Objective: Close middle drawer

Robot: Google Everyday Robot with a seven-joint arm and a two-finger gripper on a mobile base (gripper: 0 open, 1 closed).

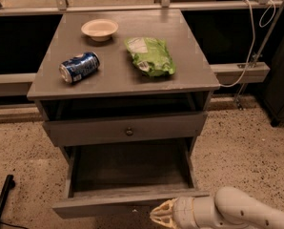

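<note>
The middle drawer (108,205) stands pulled out at 6 o'clock under the counter (113,78), and the end effector (162,214), its opening impossible to tell, sits just before the front panel, so push squarely toward 12 o'clock, near centre.

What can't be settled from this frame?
Camera view:
- The gripper, low before the middle drawer: opening and contact with the front panel unclear; its lower part cut by the bottom edge.
- Anything beneath the middle drawer: hidden by it and the frame's edge.
- The can: label too blurred to read.
</note>
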